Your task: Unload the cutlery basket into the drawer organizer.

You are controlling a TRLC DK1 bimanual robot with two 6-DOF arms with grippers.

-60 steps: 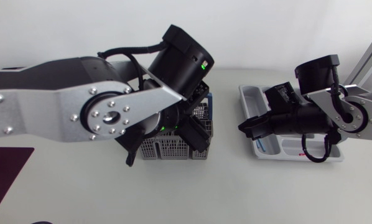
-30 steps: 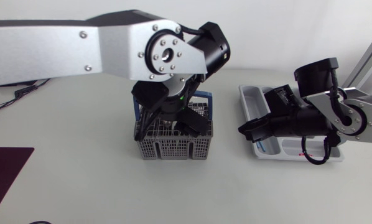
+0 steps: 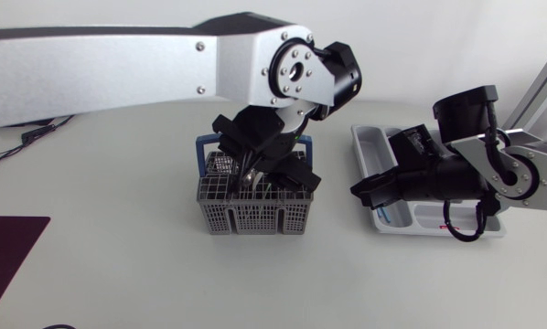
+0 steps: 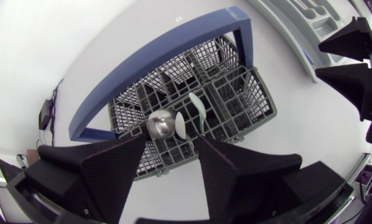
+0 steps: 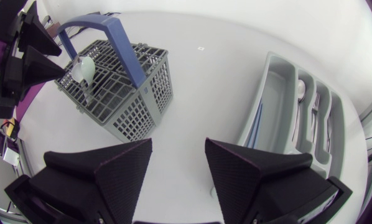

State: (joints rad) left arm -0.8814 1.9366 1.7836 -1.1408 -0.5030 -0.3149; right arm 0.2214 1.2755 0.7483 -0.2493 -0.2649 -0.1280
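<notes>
– left gripper (image 3: 272,178), state?
– fingers wide apart, nothing held. it hangs over the basket (image 3: 252,219), pointing down into it.
– basket, description and place?
– grey mesh, blue handle (image 3: 203,151). upright on the table (image 3: 118,274), about mid-table, apart from the organizer (image 3: 369,139).
– contents?
– three items, seen from the left wrist: steel spoon (image 4: 161,122), bowl up, and two pale spoons (image 4: 197,107) just beside it. all stand in the basket's middle part, below the gap between the fingers, touched by neither finger.
– right gripper (image 3: 370,190)?
– also spread open, empty. it is over the organizer's edge nearest the basket, fingers turned toward the basket.
– organizer?
– grey tray, several compartments, on the table's right side. some cutlery (image 5: 310,102) lies in the narrow compartments, and a blue piece (image 5: 257,124) in the long one. the exact pieces are too small to tell.
</notes>
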